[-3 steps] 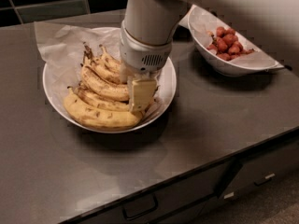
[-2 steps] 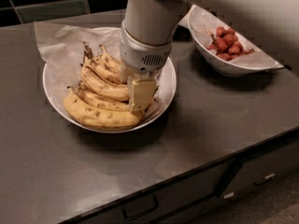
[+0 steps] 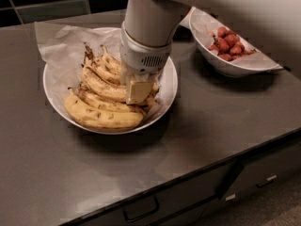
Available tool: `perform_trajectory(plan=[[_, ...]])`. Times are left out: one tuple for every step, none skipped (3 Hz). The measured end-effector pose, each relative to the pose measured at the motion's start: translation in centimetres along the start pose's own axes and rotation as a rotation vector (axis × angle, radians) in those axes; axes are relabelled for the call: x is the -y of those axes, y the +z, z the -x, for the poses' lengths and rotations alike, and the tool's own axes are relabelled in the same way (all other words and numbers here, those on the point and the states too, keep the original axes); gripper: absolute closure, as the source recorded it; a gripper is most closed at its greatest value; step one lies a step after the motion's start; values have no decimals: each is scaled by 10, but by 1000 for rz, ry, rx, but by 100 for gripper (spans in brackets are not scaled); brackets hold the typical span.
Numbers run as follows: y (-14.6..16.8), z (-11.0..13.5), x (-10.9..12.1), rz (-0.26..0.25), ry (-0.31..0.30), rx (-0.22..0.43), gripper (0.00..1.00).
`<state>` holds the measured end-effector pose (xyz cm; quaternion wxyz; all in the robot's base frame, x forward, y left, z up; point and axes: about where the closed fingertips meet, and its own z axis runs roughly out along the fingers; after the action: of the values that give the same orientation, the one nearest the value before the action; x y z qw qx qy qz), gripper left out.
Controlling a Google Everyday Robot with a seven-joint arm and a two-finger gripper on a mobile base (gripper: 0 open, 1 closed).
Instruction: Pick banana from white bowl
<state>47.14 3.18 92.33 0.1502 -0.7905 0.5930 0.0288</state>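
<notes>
The wide white bowl [image 3: 56, 100], lined with crumpled white paper [image 3: 61, 46], stands on the dark counter at left of centre. Several speckled yellow bananas [image 3: 101, 117] lie in it, stems pointing to the back left. My gripper [image 3: 138, 92] comes straight down from above into the right half of the bowl. Its pale tip rests among the bananas, against the right ends of the middle ones. The arm's wide wrist [image 3: 146, 55] hides the bananas behind it and the bowl's back right part.
A second white bowl with red berries [image 3: 228, 44] stands at the back right, close to the arm. The counter's front edge [image 3: 197, 171] runs diagonally at lower right, with drawers below. A dark tiled wall is behind.
</notes>
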Motion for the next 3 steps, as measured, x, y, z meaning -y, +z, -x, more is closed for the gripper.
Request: perform_trajectory(plan=[[0, 0, 0, 0, 0, 0, 99], [0, 0, 0, 0, 0, 0, 100], [-21, 15, -1, -63, -38, -7, 100]])
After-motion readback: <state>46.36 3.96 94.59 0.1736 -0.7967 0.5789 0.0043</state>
